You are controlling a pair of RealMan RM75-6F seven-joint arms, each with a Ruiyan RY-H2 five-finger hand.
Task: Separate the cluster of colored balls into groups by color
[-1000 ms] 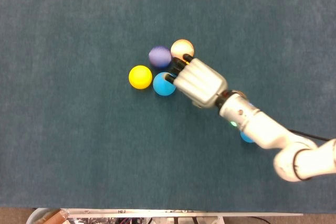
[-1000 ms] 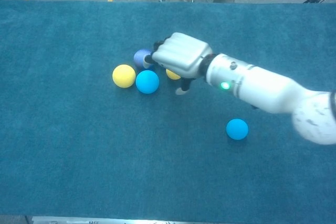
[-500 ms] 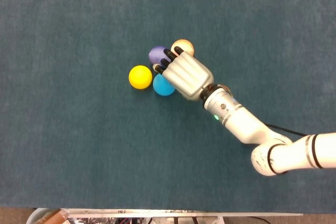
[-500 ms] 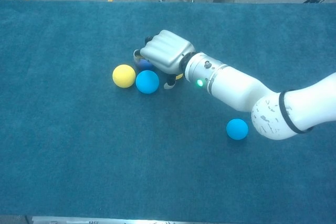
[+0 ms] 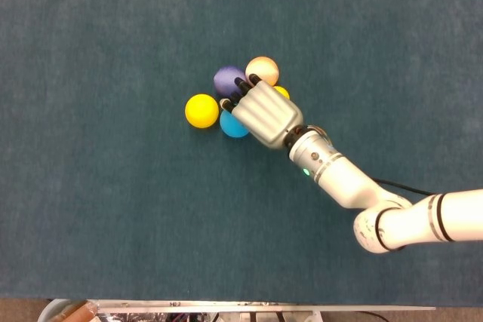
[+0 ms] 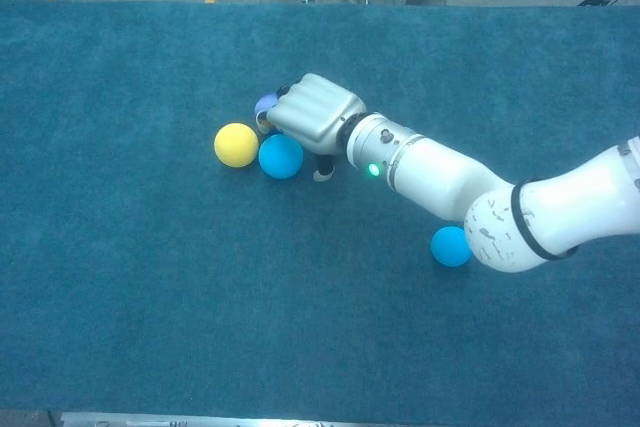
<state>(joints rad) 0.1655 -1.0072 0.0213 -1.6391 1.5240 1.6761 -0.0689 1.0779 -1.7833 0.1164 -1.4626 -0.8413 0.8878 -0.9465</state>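
Your right robot hand [image 5: 262, 113] is sitting palm-down right over the ball cluster on the teal-carpeted counter [image 5: 106, 216]. From the head view its dark fingertips [image 5: 240, 89] poke out against the purple ball [image 5: 229, 79], with the orange ball [image 5: 263, 69] just behind and to the right of them. Honestly, I can't tell whether it's actually gripping anything or just lying on top: the fingers look curled down over the balls, but the hand's back hides what's under it in both views. In the chest view you can see one finger [image 6: 324, 169] reaching down to the carpet just right of the blue ball [image 6: 281, 155].

Where your balls are:
- The yellow ball [image 5: 201, 110] is at the left edge of the cluster, touching or nearly touching the blue one, clear of the hand.
- The blue ball is half tucked under the hand's left edge in the head view.
- A second small yellow ball [image 5: 281, 93] peeks out at the hand's right edge, just below the orange one.
- A second blue ball [image 6: 450, 245] sits well apart from the group, toward the near right, partly hidden behind your forearm in the chest view.

Your left robot hand isn't visible in either camera.
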